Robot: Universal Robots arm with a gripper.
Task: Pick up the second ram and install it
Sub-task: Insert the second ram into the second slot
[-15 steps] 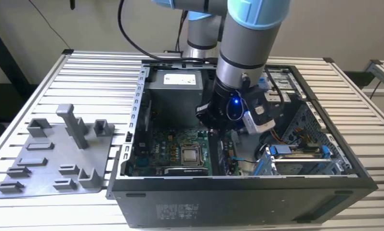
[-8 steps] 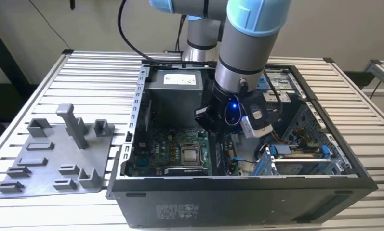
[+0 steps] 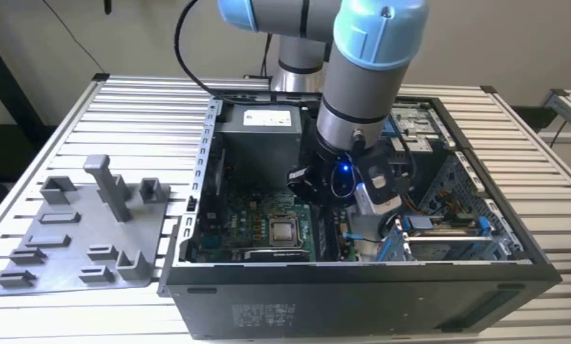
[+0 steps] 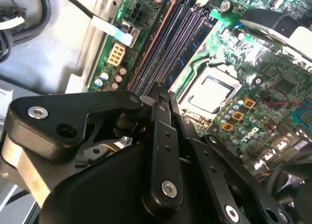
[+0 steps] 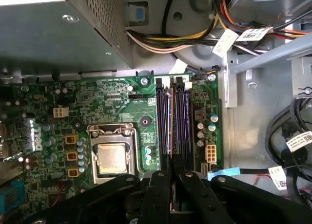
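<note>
My gripper (image 3: pixel 338 204) is down inside the open computer case (image 3: pixel 362 301), over the memory slots (image 5: pixel 184 121) at the motherboard's (image 5: pixel 97 97) edge. In both wrist views its black fingers (image 5: pixel 163 185) stand almost together. They pinch a thin dark stick with a coppery edge, the second ram (image 5: pixel 171 129), which I see edge-on. It runs in line with the slots (image 4: pixel 170 48), low over them. Whether it sits in a slot I cannot tell. The gripper (image 4: pixel 158 95) (image 5: pixel 173 177) points straight down at the slots.
The processor socket (image 5: pixel 112 158) lies beside the slots. The grey power-supply box (image 3: pixel 261 132) and its cable bundle (image 5: pixel 170 39) lie beyond them. Drive cages and loose cables (image 3: pixel 438 222) are on the exterior view's right. A grey tray with upright posts (image 3: pixel 84 229) sits on the slatted table, left of the case.
</note>
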